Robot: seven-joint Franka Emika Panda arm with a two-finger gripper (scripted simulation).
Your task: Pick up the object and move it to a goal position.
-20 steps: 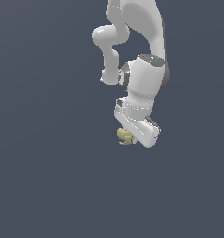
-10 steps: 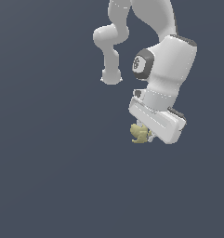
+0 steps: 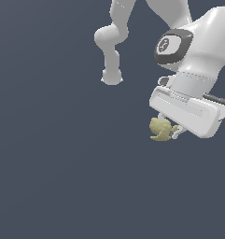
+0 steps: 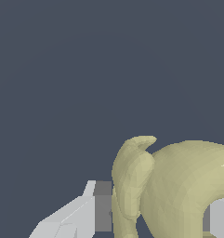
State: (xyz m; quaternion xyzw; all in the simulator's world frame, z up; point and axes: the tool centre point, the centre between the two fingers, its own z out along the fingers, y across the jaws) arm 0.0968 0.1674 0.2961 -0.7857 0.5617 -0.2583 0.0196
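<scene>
The object (image 3: 160,129) is a small pale yellow-tan lumpy curved thing with stubby lobes. It hangs under the white hand of my arm, at the exterior view's right. My gripper (image 3: 168,127) is shut on it and holds it up off the dark grey ground. In the wrist view the object (image 4: 178,186) fills the space between my two fingers (image 4: 95,209), which press on it from both sides. My fingertips are partly hidden by the object in the exterior view.
The white arm's links (image 3: 115,42) stand behind, near the top of the exterior view. All around is plain dark grey ground (image 3: 53,163).
My gripper has carried the object toward the exterior view's right and slightly up. The hand looks larger now. The grasp has stayed shut.
</scene>
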